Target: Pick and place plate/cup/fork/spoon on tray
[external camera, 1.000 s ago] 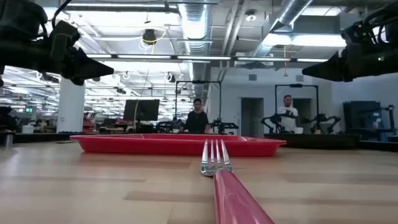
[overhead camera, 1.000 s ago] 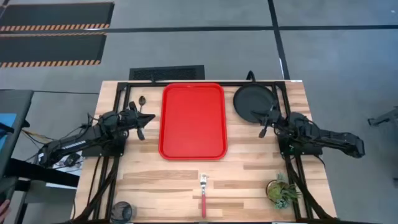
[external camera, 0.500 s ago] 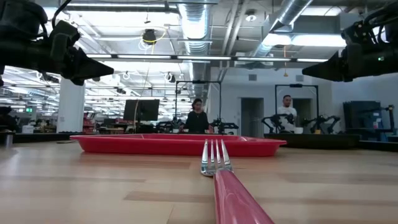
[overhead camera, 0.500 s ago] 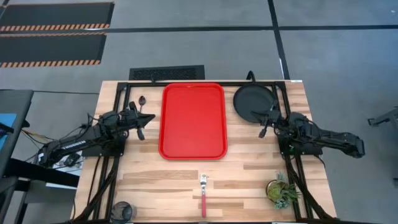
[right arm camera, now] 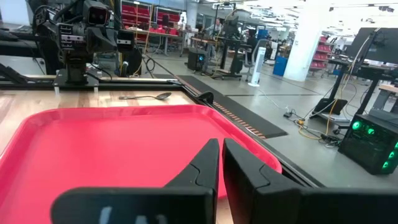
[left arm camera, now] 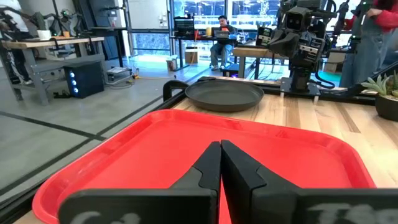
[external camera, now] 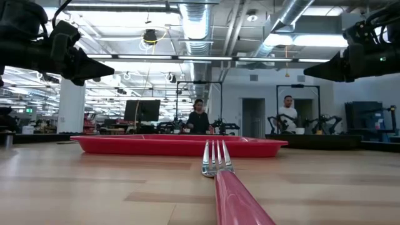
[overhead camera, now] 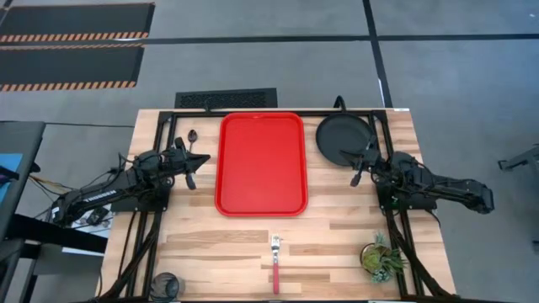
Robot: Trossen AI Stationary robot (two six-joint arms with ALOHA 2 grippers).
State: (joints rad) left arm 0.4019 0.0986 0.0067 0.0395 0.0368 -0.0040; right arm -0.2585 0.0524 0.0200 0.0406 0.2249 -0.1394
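Observation:
The red tray (overhead camera: 260, 163) lies flat in the middle of the table, with nothing on it. The dark plate (overhead camera: 342, 140) lies flat on the table right of the tray, at the far side. The dark spoon (overhead camera: 192, 136) lies left of the tray's far end. The red-handled fork (overhead camera: 275, 263) lies near the front edge, tines toward the tray. The dark cup (overhead camera: 166, 284) stands at the front left corner. My left gripper (overhead camera: 190, 177) hovers shut left of the tray. My right gripper (overhead camera: 358, 175) hovers slightly open just nearer than the plate.
A small potted green plant (overhead camera: 381, 257) stands at the front right. A black frame (overhead camera: 278, 113) runs along the table's far edge and down both sides. People stand in the room beyond the table (external camera: 199, 117).

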